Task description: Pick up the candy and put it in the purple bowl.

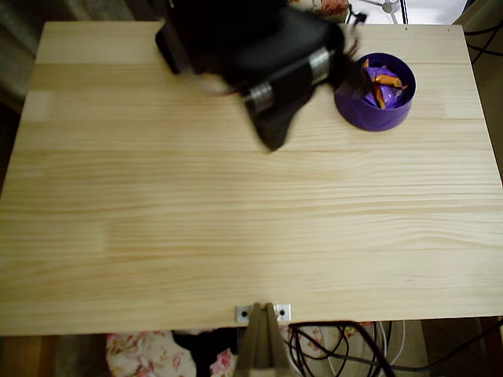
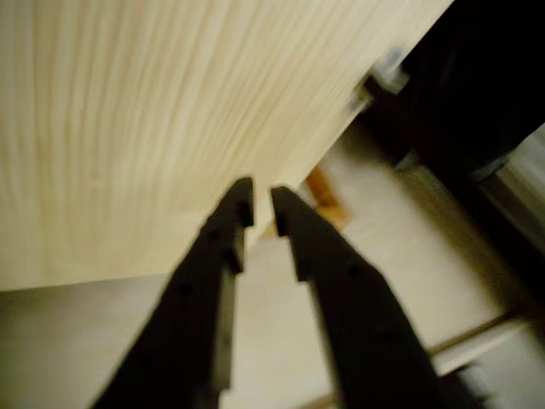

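The purple bowl (image 1: 350, 106) stands at the far right of the wooden table in the overhead view. Shiny purple candy with orange ends (image 1: 385, 82) lies inside it. My black gripper (image 1: 273, 140) hangs blurred over the table to the left of the bowl, apart from it. In the wrist view the gripper (image 2: 261, 203) has its two dark fingers (image 2: 209, 273) nearly together, a thin gap between them and nothing held. Its tips point past the table edge.
The pale wooden table (image 1: 236, 236) spreads wide and bare below and left of the arm. A metal bracket (image 1: 262, 312) sits at its near edge, with cables (image 1: 346, 349) hanging beneath. In the wrist view a floor and dark furniture (image 2: 477, 94) lie beyond the edge.
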Action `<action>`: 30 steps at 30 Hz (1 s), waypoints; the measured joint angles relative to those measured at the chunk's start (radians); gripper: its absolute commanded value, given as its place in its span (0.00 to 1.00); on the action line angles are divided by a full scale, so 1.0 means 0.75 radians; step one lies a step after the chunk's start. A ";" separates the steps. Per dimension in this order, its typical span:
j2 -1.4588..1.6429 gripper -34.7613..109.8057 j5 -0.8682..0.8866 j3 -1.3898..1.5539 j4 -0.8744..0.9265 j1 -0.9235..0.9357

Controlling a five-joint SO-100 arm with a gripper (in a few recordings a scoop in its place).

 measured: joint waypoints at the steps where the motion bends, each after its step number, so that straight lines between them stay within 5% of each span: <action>1: 0.039 0.24 0.012 0.067 -0.045 0.061; 8: 0.335 0.24 0.051 0.577 -0.329 0.427; 18: 0.978 0.24 0.065 1.444 -0.681 0.597; 30: 1.835 0.24 0.045 2.078 -0.607 0.603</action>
